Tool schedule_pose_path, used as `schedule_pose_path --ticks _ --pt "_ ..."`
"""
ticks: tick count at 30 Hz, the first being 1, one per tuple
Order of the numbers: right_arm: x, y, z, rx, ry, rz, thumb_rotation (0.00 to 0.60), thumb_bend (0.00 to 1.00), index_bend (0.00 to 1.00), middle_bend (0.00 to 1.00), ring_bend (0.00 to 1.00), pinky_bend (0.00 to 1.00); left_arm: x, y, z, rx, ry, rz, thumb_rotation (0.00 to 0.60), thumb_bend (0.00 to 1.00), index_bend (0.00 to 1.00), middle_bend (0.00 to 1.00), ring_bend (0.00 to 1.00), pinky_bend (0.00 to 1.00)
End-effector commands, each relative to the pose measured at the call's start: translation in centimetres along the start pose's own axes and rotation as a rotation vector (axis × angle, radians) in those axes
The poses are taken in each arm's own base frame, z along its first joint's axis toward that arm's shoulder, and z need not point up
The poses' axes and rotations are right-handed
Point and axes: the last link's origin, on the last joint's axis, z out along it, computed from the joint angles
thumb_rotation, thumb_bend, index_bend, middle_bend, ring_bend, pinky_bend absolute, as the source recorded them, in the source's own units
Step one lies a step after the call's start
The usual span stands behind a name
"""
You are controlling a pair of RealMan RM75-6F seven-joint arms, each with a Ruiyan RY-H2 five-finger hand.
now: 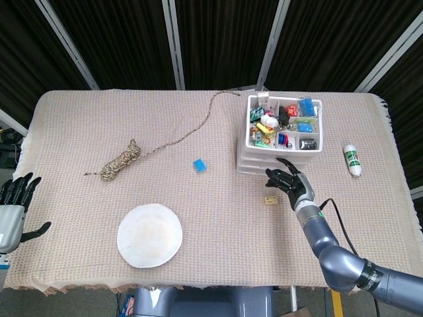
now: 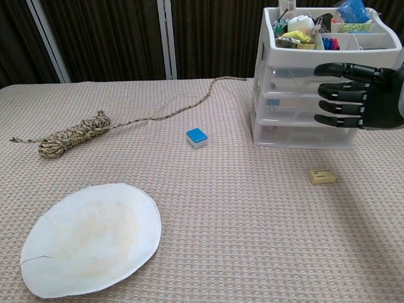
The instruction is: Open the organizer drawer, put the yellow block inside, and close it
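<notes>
The white drawer organizer [image 1: 274,156] [image 2: 284,104] stands at the back right, its top tray full of small items and its drawers pushed in. A pale yellow block [image 1: 270,200] [image 2: 322,176] lies on the cloth in front of it. My right hand [image 1: 291,182] [image 2: 363,95] hovers open just before the drawer fronts, fingers spread and pointing left, holding nothing. The block lies below and to the left of that hand. My left hand [image 1: 14,201] rests open at the table's left edge, far from everything.
A small blue block [image 1: 199,165] [image 2: 197,137] lies mid-table. A coiled rope [image 1: 121,161] [image 2: 72,137] trails toward the back. A white paper plate [image 1: 150,235] [image 2: 89,237] sits near the front. A white tube [image 1: 352,160] lies right of the organizer.
</notes>
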Motion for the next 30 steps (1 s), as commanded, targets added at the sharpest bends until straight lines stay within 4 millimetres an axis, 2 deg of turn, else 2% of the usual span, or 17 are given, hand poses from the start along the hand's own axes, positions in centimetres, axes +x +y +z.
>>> schedule_pose_path --ticks 1,15,30 --pt "-0.3 -0.1 0.1 0.002 -0.006 -0.002 0.600 0.15 0.18 0.59 0.55 0.47 0.0 0.0 0.0 0.000 -0.001 0.001 0.600 0.21 0.01 0.00 0.00 0.00" --pt "-1.1 0.1 0.9 -0.011 -0.011 0.011 0.600 0.15 0.22 0.59 0.55 0.47 0.0 0.0 0.0 0.002 -0.005 -0.001 0.600 0.21 0.01 0.00 0.00 0.00" --pt "-1.7 0.1 1.3 -0.023 -0.016 0.021 0.600 0.15 0.31 0.59 0.55 0.47 0.0 0.0 0.0 0.003 -0.008 -0.005 0.600 0.21 0.01 0.00 0.00 0.00"
